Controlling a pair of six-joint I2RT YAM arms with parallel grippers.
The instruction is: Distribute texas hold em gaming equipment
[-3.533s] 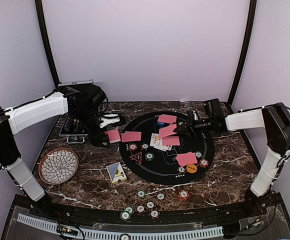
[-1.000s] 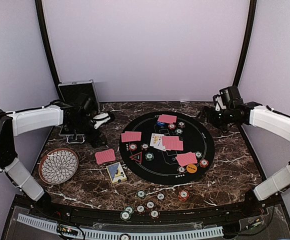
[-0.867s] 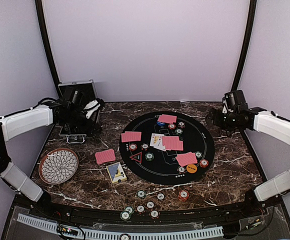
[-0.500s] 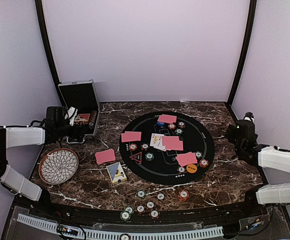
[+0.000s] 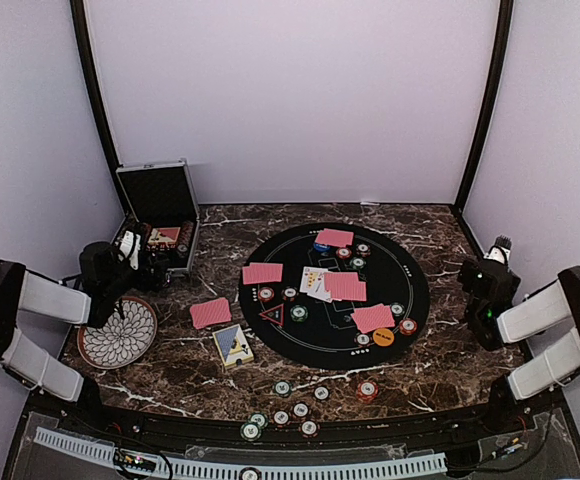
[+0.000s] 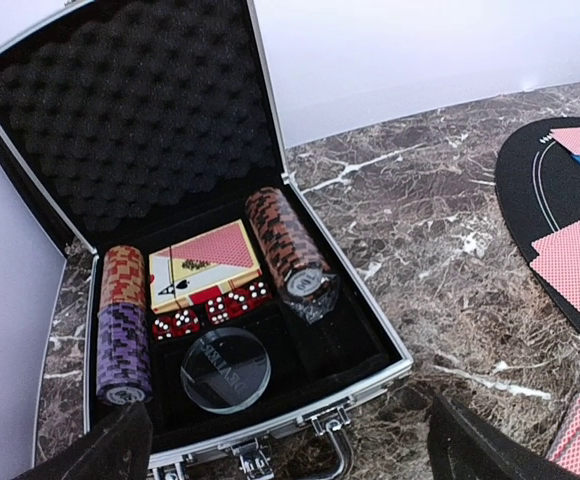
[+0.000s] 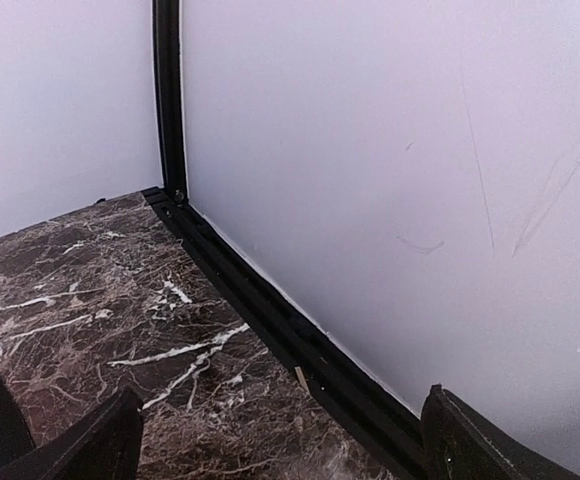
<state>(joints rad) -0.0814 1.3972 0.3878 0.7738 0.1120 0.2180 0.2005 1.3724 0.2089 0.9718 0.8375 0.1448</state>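
Red-backed cards (image 5: pixel 346 286) lie on the black round mat (image 5: pixel 410 270), and one card (image 5: pixel 210 312) lies off its left edge. Striped chips (image 5: pixel 299 313), an orange disc (image 5: pixel 383 337), a blue marker (image 5: pixel 320 247) and a red triangle (image 5: pixel 272 316) sit on the mat. More chips (image 5: pixel 283 388) are scattered near the front edge. My left gripper (image 5: pixel 132 248) is open just in front of the case. In the left wrist view its gripper (image 6: pixel 285 455) holds nothing. My right gripper (image 5: pixel 497 250) is open at the right edge. In the right wrist view that gripper (image 7: pixel 290 445) faces the wall, empty.
The open silver case (image 6: pixel 370 375) holds two chip stacks (image 6: pixel 288 250), a card box (image 6: pixel 203 265), red dice (image 6: pixel 210 308) and a clear puck (image 6: pixel 225 368). A patterned plate (image 5: pixel 117 332) lies at near left beside my left arm. A card box (image 5: pixel 232 345) lies by the mat.
Both arms have drawn back from the mat to the table's sides, the left one down past the case, the right one to the right wall. One card now lies off the mat.
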